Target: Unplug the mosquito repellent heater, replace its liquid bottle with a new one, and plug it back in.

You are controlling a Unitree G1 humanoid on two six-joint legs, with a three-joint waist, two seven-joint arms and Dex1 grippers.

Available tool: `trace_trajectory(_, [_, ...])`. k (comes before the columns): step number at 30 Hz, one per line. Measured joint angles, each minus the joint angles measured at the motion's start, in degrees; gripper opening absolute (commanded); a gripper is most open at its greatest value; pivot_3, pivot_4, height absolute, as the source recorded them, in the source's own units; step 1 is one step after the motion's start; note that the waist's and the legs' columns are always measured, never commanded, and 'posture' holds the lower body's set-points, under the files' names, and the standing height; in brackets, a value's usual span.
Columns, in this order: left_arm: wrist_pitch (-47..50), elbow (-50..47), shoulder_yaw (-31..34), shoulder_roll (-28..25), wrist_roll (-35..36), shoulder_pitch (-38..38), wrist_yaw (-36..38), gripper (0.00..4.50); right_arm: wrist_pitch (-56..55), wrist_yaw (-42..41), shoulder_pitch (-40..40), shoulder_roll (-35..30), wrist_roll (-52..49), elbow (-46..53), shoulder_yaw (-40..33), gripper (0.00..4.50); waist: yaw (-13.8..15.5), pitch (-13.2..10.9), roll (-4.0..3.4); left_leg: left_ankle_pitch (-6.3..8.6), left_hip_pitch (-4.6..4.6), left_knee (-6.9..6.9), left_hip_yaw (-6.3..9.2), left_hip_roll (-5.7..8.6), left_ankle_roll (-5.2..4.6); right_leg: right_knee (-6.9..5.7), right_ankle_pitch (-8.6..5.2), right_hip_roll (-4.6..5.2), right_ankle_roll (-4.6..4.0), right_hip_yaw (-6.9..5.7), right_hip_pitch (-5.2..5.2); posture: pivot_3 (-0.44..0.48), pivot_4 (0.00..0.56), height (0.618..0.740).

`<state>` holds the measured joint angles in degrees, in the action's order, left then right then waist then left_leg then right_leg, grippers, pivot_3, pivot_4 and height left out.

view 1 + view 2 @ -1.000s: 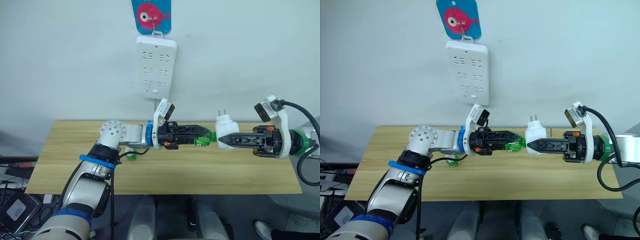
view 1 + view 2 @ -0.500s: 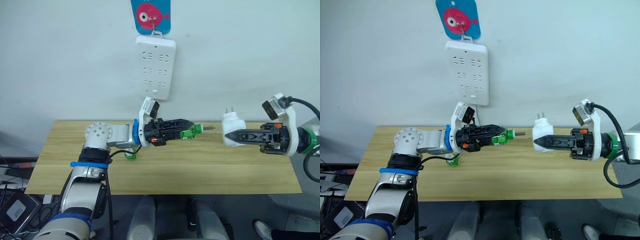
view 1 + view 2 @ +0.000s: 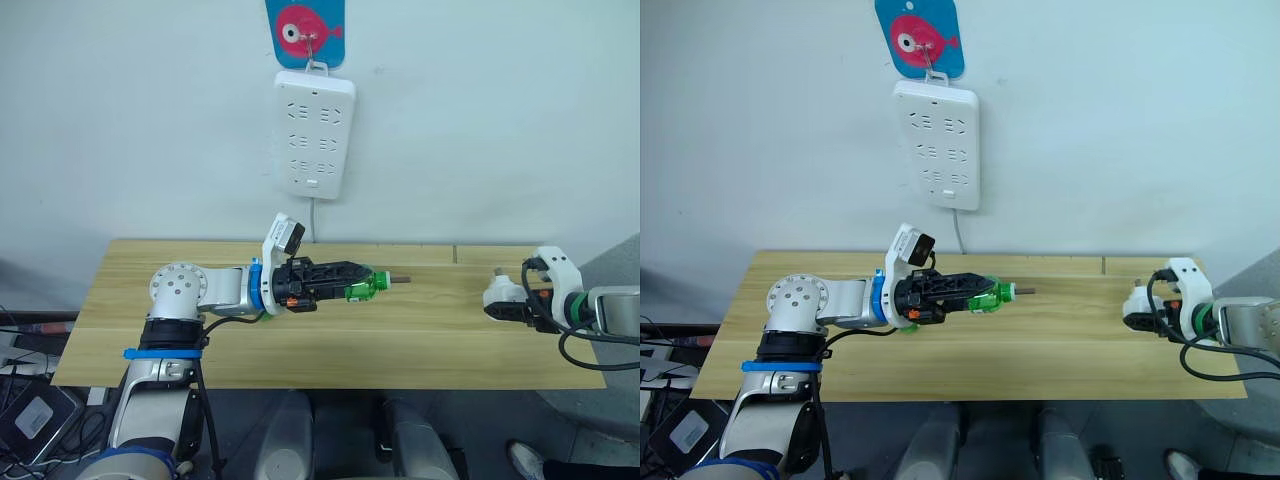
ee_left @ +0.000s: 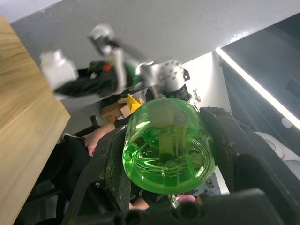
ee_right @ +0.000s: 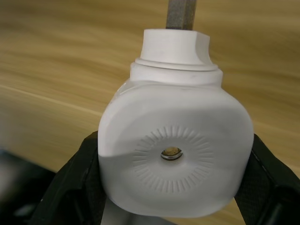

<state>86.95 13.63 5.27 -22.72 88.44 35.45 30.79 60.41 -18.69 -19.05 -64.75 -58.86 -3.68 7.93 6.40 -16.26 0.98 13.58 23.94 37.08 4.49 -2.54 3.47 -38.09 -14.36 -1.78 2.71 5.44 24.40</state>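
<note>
The mosquito repellent heater (image 3: 499,293) is being held in the right gripper (image 3: 512,303), jaws closed on its white body, low over the right end of the wooden table (image 3: 330,345). One second ago it was mated to the green bottle (image 3: 362,288) at the table's centre; the two are now well apart, so the old bottle is judged fully extracted from the heater. The left gripper (image 3: 350,282) is clamping that green bottle, its thin wick pointing toward the right arm, and is carrying it back toward the left half of the table. The next stage is judged to be discarding this bottle and fetching a new one. The white power strip (image 3: 313,134) is hanging on the wall under a blue fish hook plate (image 3: 303,20), all sockets free. In the right wrist view the heater's vented face (image 5: 174,155) is in plain sight, with a metal prong showing beyond its top edge. A small green object is lying on the table behind the left forearm, mostly hidden; whether it is the replacement bottle cannot be determined.
</note>
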Motion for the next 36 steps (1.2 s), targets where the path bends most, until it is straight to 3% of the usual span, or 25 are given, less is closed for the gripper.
trace_trajectory(3, [0.0,-1.7,0.2,0.0,0.0,-0.7,-0.2,2.26,-4.2,-1.3,-0.6,3.7,11.4,-6.1,1.9,3.1,0.0,0.0,0.01,0.0,-0.05,-0.05,-0.01,-0.01,-0.01,0.0,0.0,0.0,0.0,0.02,-0.01,0.32,0.28,0.74])
trace_trajectory(7, [0.1,-2.7,0.2,-0.4,-0.8,-1.9,-0.2,2.26,-4.8,-3.5,-1.5,7.6,19.2,-13.1,2.6,3.1,0.1,0.0,-0.01,-0.01,-0.05,-0.06,-0.03,0.0,0.02,-0.01,0.11,0.0,-0.18,0.06,-0.01,0.325,0.285,0.74])
trace_trajectory(15, [-0.1,-4.0,0.3,-0.6,-1.2,-2.1,-0.2,2.26,-6.0,-10.2,-2.5,10.3,28.5,-18.8,2.5,3.1,0.2,0.0,0.0,-0.02,-0.05,-0.06,-0.03,0.0,0.03,0.0,0.11,0.0,-0.19,0.06,-0.02,0.333,0.294,0.74])
trace_trajectory(19, [-0.1,-4.0,0.3,-0.6,-2.0,-2.1,0.0,2.26,-6.0,-13.5,-2.4,10.5,31.2,-19.1,2.2,4.32,0.2,0.0,0.01,-0.02,-0.06,-0.07,-0.03,0.0,0.03,0.0,0.12,0.0,-0.19,0.06,-0.02,0.323,0.293,0.74])
trace_trajectory(24, [-0.1,-4.0,0.3,-0.5,-3.1,-2.1,0.6,2.26,-3.4,-16.4,-0.8,8.9,31.7,-14.6,-1.2,4.42,0.3,0.0,-0.03,-0.02,-0.05,-0.08,-0.03,0.02,0.03,0.01,0.11,0.01,-0.19,0.06,-0.02,0.311,0.281,0.74])
trace_trajectory(30, [-3.0,-4.1,0.4,-0.2,-7.1,-2.1,3.9,2.26,10.6,-18.4,2.1,3.3,25.7,1.9,-14.8,4.42,0.1,0.0,-0.04,-0.02,-0.06,-0.1,-0.02,-0.02,0.04,0.02,0.11,0.0,-0.18,0.05,-0.03,0.275,0.27,0.74])
trace_trajectory(32, [-7.7,-6.0,-0.2,-0.1,-11.2,-2.5,7.3,2.26,17.4,-18.2,-0.2,6.2,21.4,6.0,-21.5,4.42,0.0,0.0,-0.03,-0.06,-0.07,-0.1,-0.01,-0.06,0.13,0.02,0.12,-0.03,-0.2,0.04,-0.03,0.257,0.27,0.74])
trace_trajectory(36, [-32.4,-14.7,-5.0,4.1,-29.5,-4.1,13.9,2.26,30.4,-15.2,-2.9,18.6,4.6,12.4,-39.3,4.42,0.9,0.0,-0.02,-0.23,-0.06,-0.2,-0.01,-0.03,0.49,0.12,0.15,0.01,-0.24,0.03,-0.09,0.252,0.273,0.74])
